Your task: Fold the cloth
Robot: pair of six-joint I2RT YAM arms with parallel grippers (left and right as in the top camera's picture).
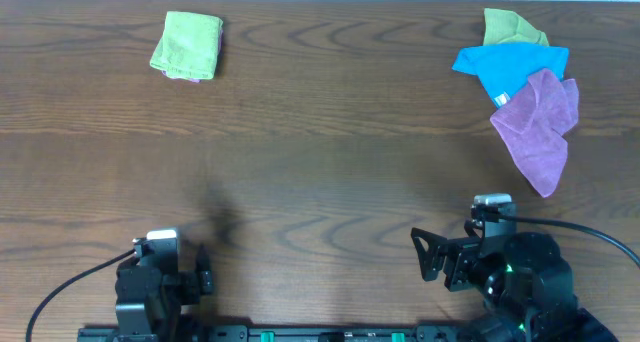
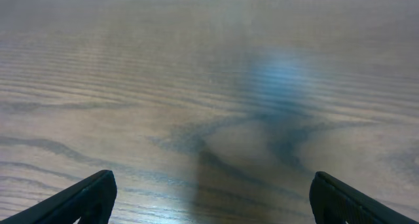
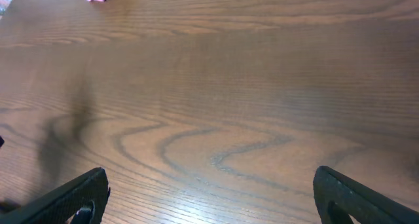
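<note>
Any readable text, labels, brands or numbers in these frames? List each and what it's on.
No readable text in any view.
Small white patch, possibly a tag, at the edge of the blue cloth: too small to read.
Green folded cloth, purple cloth, table: no markings visible.
</note>
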